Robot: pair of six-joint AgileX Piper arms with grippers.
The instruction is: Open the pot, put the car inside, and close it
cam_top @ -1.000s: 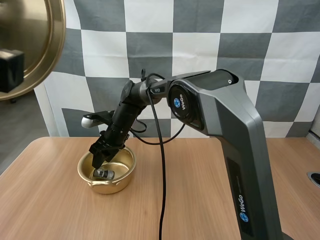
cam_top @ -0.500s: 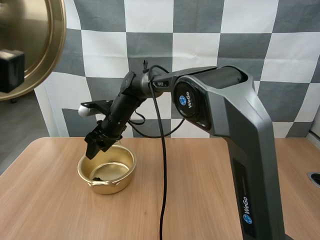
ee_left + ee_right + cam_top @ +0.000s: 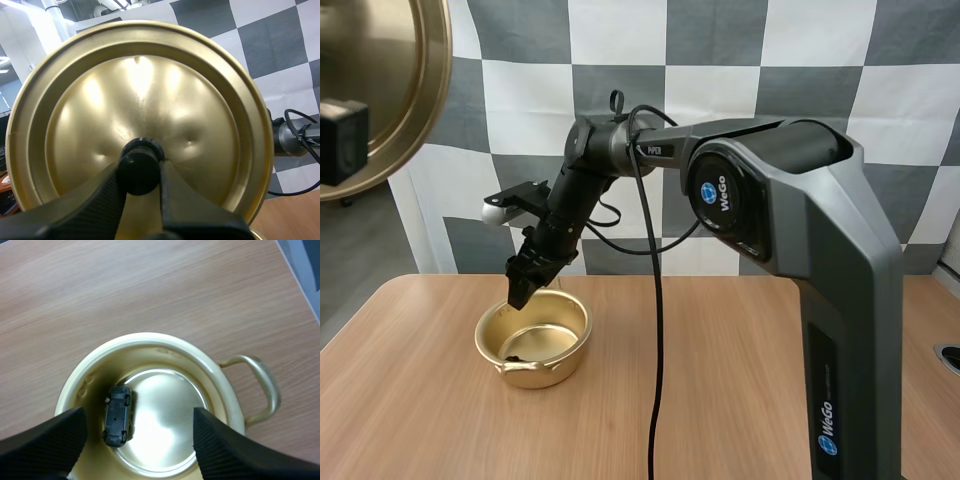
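Right gripper (image 3: 520, 288) hangs spread and empty over the gold pot (image 3: 480, 340), left on the table (image 3: 740, 380). The dark toy car (image 3: 117, 415) lies inside, apparently upside down. Closing is next: left gripper (image 3: 140, 176), clamped on the lid (image 3: 150, 90) by its knob (image 3: 139, 167), must lower it once the right arm (image 3: 770, 200) clears.

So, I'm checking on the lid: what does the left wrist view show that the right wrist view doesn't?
Only the left wrist view: the lid, its knob pinched in the left hand. Only the right wrist view: the car lying inside the pot, under the open right hand. Both: the wooden table.
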